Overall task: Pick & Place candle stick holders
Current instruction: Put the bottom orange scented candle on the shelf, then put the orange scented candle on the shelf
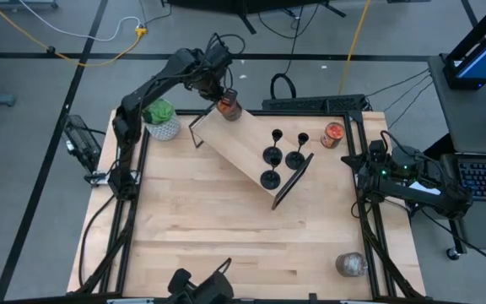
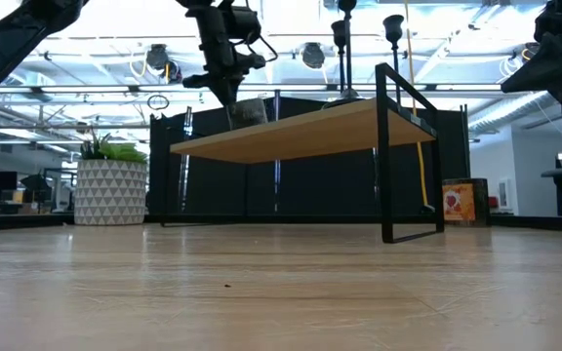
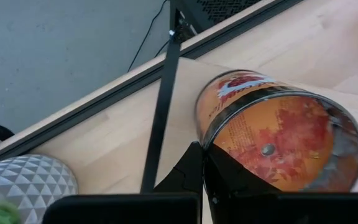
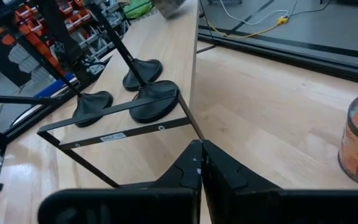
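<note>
High view: left arm is reaching over the shelf's [image 1: 243,152] far end, left gripper [image 1: 224,100] clamped on a jar [image 1: 229,108]; three candle holders [image 1: 281,156] are standing on the shelf's other end.

Right wrist view: right gripper [image 4: 200,163] is sitting pinched closed, holding nothing, beside the holders' bases.

The worktop [image 1: 226,228] is showing pale blond wood grain, framed by black rails. The shelf [image 1: 243,148] is wearing the same light wood on thin black legs. 3 holders [image 1: 282,156] are standing matte black on it. The jar [image 3: 278,134] is glowing orange and red with a leafy print and a cream patch near its top. A second jar [image 1: 334,134] is showing the same orange-red. The planter [image 2: 111,192] is showing a white and grey triangle pattern under green leaves. A yellow cable [image 1: 83,56] is crossing the grey floor.
</note>
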